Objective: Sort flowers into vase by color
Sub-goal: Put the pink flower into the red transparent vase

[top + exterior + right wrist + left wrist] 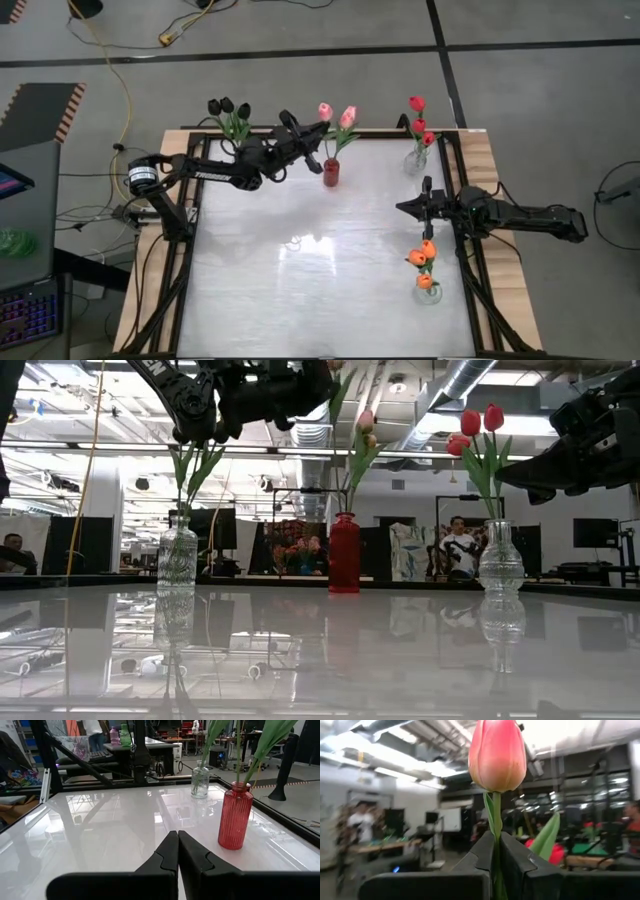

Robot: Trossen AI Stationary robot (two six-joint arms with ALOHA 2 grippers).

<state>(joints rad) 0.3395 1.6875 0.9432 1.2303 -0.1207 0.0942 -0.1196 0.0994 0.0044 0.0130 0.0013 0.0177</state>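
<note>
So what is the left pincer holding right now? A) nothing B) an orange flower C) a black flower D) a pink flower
D: the left wrist view shows the left pincer shut on the green stem of a pink tulip, up near the red vase.

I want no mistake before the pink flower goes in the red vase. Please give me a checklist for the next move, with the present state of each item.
1. Left hand shut on pink tulip stem: ok.
2. Tulip head upright above the fingers: ok.
3. Red vase standing upright beside the left hand: ok.
4. Vase already holds only pink flowers: ok.
5. Stem's lower end lined up over the vase mouth: cannot tell.
6. Right hand shut, holding nothing, away from the red vase: ok.
</note>
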